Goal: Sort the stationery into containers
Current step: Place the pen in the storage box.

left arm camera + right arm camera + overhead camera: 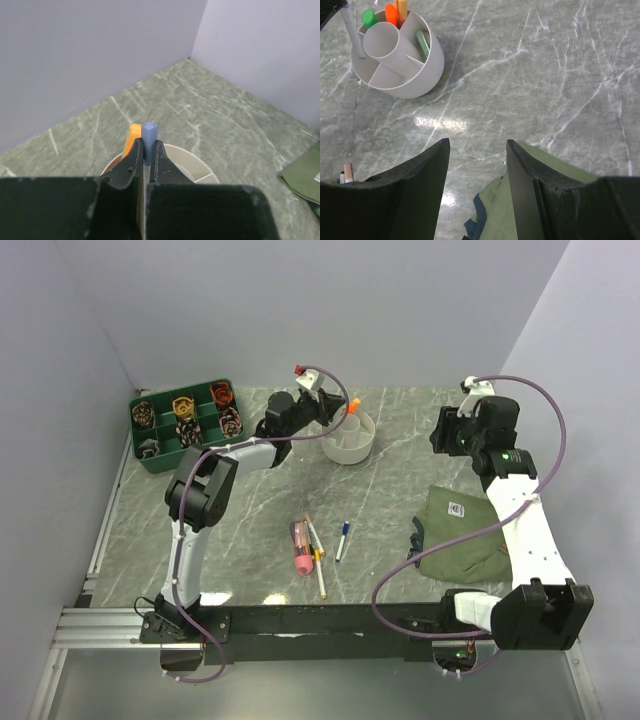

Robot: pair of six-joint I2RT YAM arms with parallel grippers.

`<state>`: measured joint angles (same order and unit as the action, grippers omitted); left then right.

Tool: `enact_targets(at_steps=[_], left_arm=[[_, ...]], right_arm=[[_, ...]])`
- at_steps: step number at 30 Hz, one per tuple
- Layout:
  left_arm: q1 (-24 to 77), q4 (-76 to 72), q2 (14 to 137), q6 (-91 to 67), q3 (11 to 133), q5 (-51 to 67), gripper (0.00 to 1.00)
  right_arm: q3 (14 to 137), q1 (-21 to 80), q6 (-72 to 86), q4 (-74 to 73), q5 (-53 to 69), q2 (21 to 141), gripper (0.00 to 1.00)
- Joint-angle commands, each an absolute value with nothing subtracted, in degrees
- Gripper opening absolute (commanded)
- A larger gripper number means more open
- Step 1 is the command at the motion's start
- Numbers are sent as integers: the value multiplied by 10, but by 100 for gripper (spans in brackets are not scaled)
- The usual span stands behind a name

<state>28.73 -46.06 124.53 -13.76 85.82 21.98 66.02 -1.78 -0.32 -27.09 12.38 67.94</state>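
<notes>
The white round plastic compartment bowl (352,452) sits mid-table near the far edge. A dark green rectangular plastic tray (168,462) occupies the far left corner, and an olive-green cloth pouch (462,538) lies by the right edge. Loose pens and markers (302,558) lie toward the near edge, left of the pouch.

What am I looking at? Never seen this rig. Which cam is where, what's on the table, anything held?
Two robot arms, bolted at the table's near edge. The wide picture looks down from above and behind them. The other two come from a camera on each wrist, showing that arm's own fingers. The left gripper is shut on a white pen with a light blue end, above the white divided bowl, which holds an orange-capped marker and a green-capped marker. The right gripper is open, holding nothing, near the olive pouch. Loose on the marble table: a pink pencil case, a blue-capped pen and thin pens. A dark green tray sits far left.
</notes>
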Motion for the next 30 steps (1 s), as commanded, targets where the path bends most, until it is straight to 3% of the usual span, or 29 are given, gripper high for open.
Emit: enact_targets(at_steps=[1,8,12,13,20,24,30], left_arm=[[282,-528,1259,-158,885,191,1],[277,-552,1258,-175,863,155,4],[276,-531,1236,-170,839,145,37],[276,-519,1224,-165,835,139,41],[275,-491,1136,-140,759,111,48],[277,-419,1042,-148,717,114,54],[301,-97,885,-166,698,173,62]], right_arm=[[700,-20,-17,-273,120,692,57],[701,-19,-21,-265,125,709,57],[692,-18,-20,-256,124,706,57],[692,-18,-20,-257,123,704,57],[683,-14,-18,-256,128,682,57],[667,-13,-8,-243,137,665,57],[637,-13,-1,-242,160,636,57]])
